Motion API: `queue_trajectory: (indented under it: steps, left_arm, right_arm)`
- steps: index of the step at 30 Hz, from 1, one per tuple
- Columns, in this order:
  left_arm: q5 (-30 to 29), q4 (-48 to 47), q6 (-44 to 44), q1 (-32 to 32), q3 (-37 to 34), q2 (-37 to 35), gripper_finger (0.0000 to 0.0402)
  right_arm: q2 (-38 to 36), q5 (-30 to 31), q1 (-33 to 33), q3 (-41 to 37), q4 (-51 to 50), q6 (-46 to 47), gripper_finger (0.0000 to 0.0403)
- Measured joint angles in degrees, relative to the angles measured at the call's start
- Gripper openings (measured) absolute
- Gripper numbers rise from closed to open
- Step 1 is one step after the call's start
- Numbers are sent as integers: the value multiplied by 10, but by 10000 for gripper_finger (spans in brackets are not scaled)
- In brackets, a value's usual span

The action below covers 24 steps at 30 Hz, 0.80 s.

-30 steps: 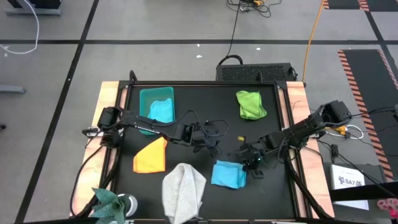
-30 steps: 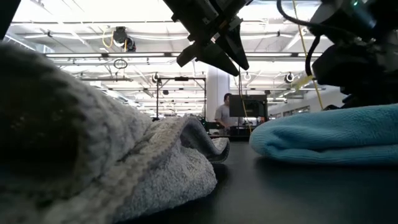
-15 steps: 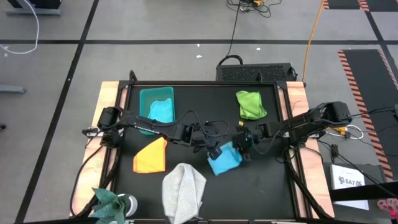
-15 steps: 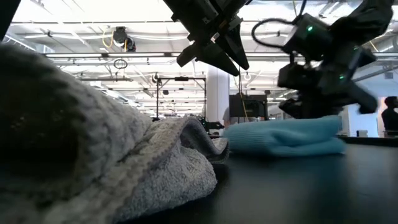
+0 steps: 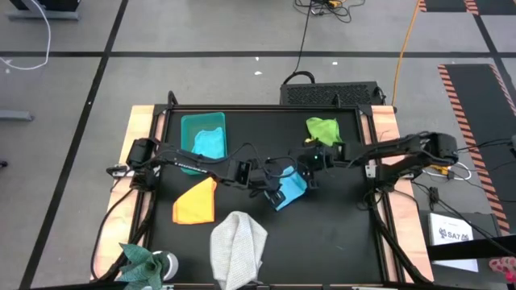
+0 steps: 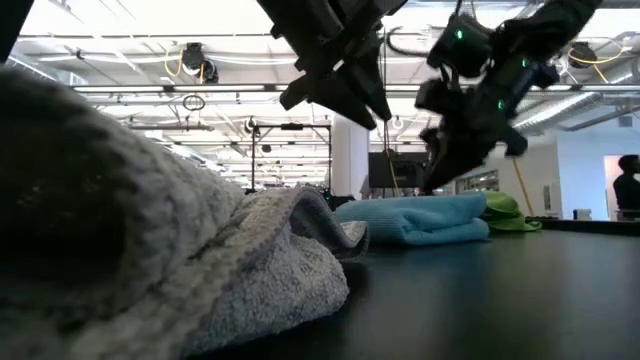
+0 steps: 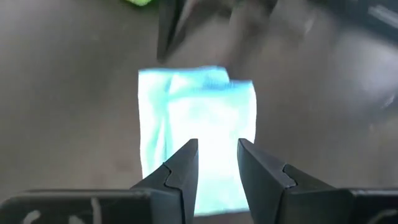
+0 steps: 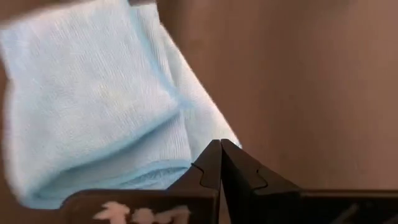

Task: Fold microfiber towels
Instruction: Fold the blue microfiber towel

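left gripper: over the table centre, fingers parted with a narrow gap, nothing between them; hovers above the light blue towel
right gripper: fingers pressed together, tips at the folded towel's edge; held or just touching, can't tell
light blue towel: folded, mid-table, between the two grippers
high view only: orange-yellow towel, teal bin; also in low view: grey towel, lime green towel
low view: light blue towel lies flat on the table
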Motion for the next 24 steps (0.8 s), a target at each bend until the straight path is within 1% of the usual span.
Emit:
queue_trajectory:
  steps: [2,4,6,7,9,11,12,15,17,20,24]
  left_arm:
    - [25,-16,14,0,0,0,113]
    - [32,-31,31,1,0,0,113]
    - [39,-32,51,2,0,0,113]
    - [45,-29,61,3,0,0,113]
    - [61,-20,78,6,0,0,113]
    - [69,-18,94,10,0,3,113]
    - [69,-19,100,11,0,5,113]
    - [69,-22,117,12,0,7,113]
    - [63,-20,125,12,0,7,113]
    - [57,-22,143,12,0,7,113]
    - [66,-29,148,18,0,7,113]
  right_arm:
    - [-27,0,4,25,-70,10,0]
    - [-56,0,8,46,-134,22,0]
    - [-85,-4,10,61,-194,71,0]
    - [-98,-17,11,65,-224,110,0]
    - [-118,-69,14,62,-259,195,0]
    - [-133,-127,30,40,-265,258,0]
    - [-139,-137,41,28,-263,281,0]
    - [-140,-137,73,-15,-237,330,4]
    - [-136,-137,88,-47,-200,375,15]
    - [-131,-137,103,-89,-97,454,41]
    - [-122,-136,111,-121,30,524,85]
